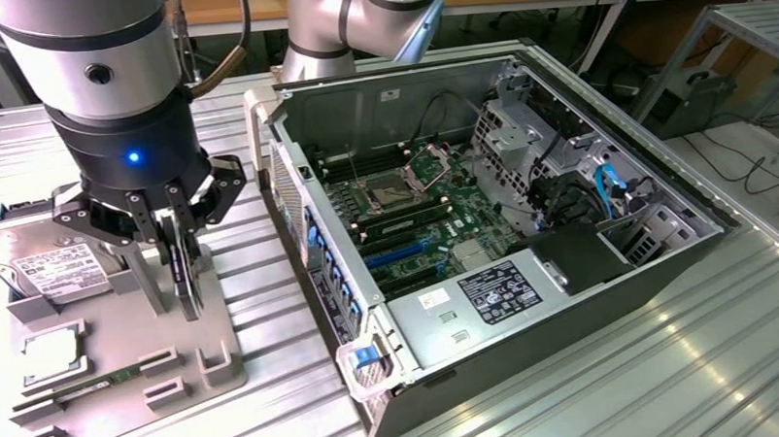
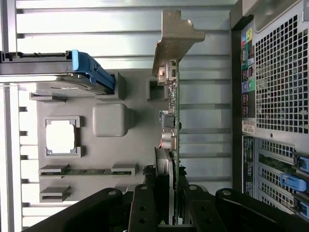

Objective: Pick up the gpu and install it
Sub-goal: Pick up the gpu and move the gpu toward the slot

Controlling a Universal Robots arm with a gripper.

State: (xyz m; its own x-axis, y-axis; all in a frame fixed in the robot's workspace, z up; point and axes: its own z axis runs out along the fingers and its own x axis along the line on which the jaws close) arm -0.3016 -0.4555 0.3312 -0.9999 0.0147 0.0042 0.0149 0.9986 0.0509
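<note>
Exterior view, pincer: the black, multi-fingered pincer on the silver and black arm hangs over a grey moulded parts holder. Its fingers are closed on the card standing there.
Exterior view, gpu: the thin, flat, dark circuit card, the gpu, stands on edge at the holder's side nearest the computer. It is gripped by its upper edge. Standing upright presents that narrow edge to the fingers. I cannot tell whether its lower edge sits in the holder or hangs just clear.
Exterior view, other parts: a silver boxy hard drive with a white label, a square silver processor and a narrow green memory stick each lie in their own recess. None of them touches the pincer.
Exterior view, destination: the open black and grey computer case lies on its side on the ribbed aluminium tabletop. Its green motherboard faces up, so its slots can be reached from above.
Wrist view, gpu: the gpu is seen edge-on and runs straight away from the fingers. Its silver end bracket is at the far end.
Wrist view, pincer: the pincer straddles the card, one finger on each face, which holds it upright.
Wrist view, case: the perforated rear panel lies beside the card, apart from it.
</note>
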